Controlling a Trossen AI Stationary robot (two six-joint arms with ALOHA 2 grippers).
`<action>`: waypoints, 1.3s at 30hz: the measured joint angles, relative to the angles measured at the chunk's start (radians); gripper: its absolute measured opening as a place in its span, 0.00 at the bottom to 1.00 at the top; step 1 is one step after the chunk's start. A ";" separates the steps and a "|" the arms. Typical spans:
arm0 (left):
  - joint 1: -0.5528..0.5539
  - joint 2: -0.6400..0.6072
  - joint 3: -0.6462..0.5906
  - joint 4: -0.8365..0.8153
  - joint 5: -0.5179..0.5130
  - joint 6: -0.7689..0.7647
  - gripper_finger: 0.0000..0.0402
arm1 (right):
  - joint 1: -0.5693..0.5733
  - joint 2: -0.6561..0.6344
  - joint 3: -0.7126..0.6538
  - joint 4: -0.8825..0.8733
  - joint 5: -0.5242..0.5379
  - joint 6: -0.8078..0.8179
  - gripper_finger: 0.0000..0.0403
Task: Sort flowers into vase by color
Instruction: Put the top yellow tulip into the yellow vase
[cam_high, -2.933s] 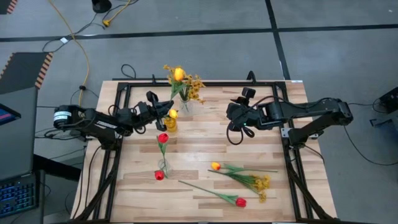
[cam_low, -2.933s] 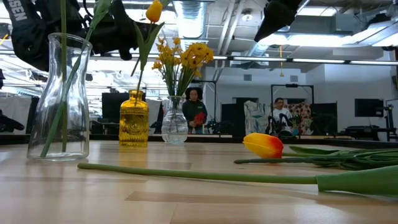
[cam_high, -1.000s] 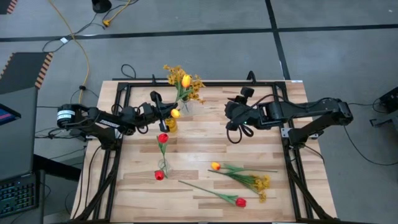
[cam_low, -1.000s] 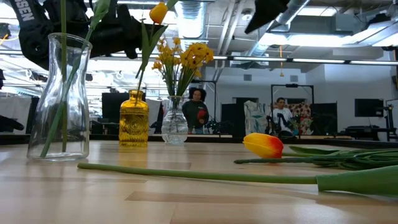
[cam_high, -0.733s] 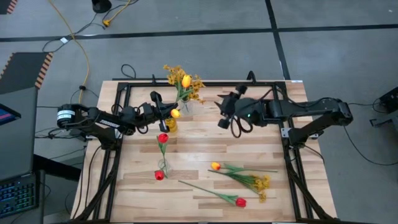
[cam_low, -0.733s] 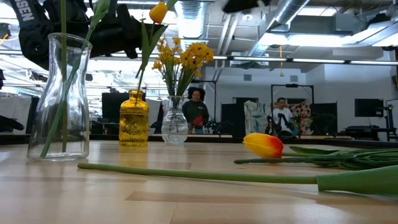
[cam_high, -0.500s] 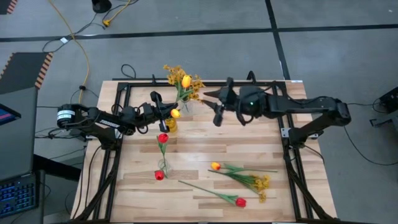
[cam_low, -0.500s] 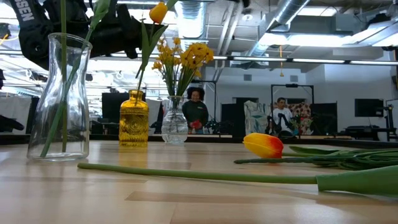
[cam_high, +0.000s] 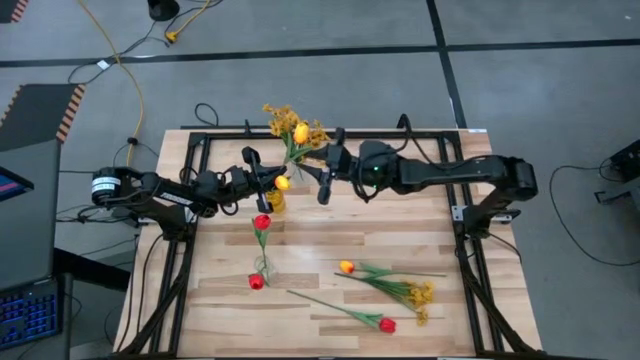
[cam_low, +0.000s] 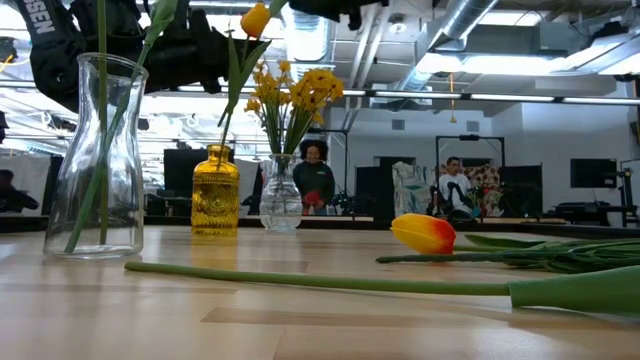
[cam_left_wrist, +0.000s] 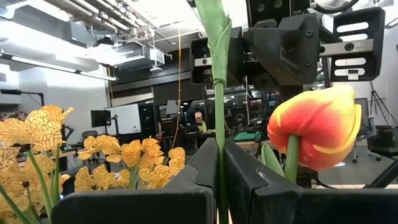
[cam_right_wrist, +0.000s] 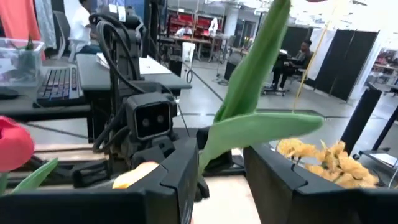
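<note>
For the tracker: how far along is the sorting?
Done: mustard sprays in the back clear vase, red tulip in the front one. In hand: left gripper shut on a tulip stem at the amber vase; right gripper open around a leaf. Left on the table: yellow-orange tulip, mustard spray, another red tulip.

Your worktop (cam_high: 330, 240) is pale wood in jointed strips, smooth with a low sheen. The clear vase (cam_low: 95, 160) is glossy glass; the amber vase (cam_low: 215, 190) is glossy yellow glass with a textured surface. The tulip (cam_low: 424, 233) on the worktop has smooth, waxy-looking petals. Your left end effector (cam_left_wrist: 221, 180) has matt black, plastic-looking fingers. The frame (cam_high: 195, 190) is matt black metal.
</note>
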 joint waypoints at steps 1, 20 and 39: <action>0.000 0.000 0.000 0.000 0.000 0.000 0.00 | 0.000 0.006 0.000 0.012 -0.001 0.000 0.39; 0.000 0.000 0.000 0.002 0.035 0.008 0.00 | -0.006 0.115 0.002 0.191 -0.005 0.032 0.34; 0.000 0.000 0.000 0.002 0.023 0.008 0.00 | -0.006 0.115 0.002 0.192 -0.024 0.018 0.12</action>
